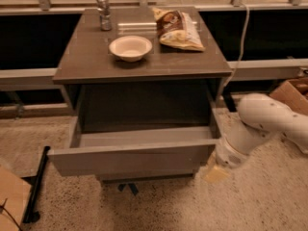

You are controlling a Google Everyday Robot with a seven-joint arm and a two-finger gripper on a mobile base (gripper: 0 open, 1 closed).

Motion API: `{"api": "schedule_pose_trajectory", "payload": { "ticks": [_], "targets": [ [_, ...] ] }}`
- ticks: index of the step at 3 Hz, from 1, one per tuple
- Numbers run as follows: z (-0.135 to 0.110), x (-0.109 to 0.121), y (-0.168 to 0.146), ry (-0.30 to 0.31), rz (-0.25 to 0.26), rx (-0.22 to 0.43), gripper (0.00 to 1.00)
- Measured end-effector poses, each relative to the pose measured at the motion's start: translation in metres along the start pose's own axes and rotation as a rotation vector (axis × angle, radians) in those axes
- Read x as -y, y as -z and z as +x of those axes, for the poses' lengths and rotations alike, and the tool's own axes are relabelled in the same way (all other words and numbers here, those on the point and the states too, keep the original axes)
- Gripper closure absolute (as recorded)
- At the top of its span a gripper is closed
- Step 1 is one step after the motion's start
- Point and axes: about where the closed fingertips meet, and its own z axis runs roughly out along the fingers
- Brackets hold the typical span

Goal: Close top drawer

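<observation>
The top drawer (130,160) of the grey cabinet is pulled far out toward me, its plain flat front at the bottom and its smooth grey inside bare. My white arm comes in from the right. My gripper (216,173) hangs low at the drawer's front right corner, right beside the front panel; I cannot tell if it touches.
On the cabinet top (86,57) stand a white bowl (130,47), a chip bag (177,30) and a small metal can (103,13). A cardboard box (291,91) sits at the right, another (12,201) at the lower left, with a black bar (36,186) on the speckled floor.
</observation>
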Motion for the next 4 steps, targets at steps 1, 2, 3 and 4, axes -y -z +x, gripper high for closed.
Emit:
{"api": "schedule_pose_trajectory", "payload": {
  "ticks": [1, 2, 3, 4],
  "targets": [
    [0.000, 0.000, 0.000, 0.000, 0.000, 0.000, 1.00],
    [-0.022, 0.045, 0.003, 0.086, 0.027, 0.032, 1.00],
    [-0.022, 0.045, 0.003, 0.086, 0.027, 0.032, 1.00],
    [-0.031, 0.068, 0.003, 0.086, 0.111, 0.048, 1.00]
  ]
}}
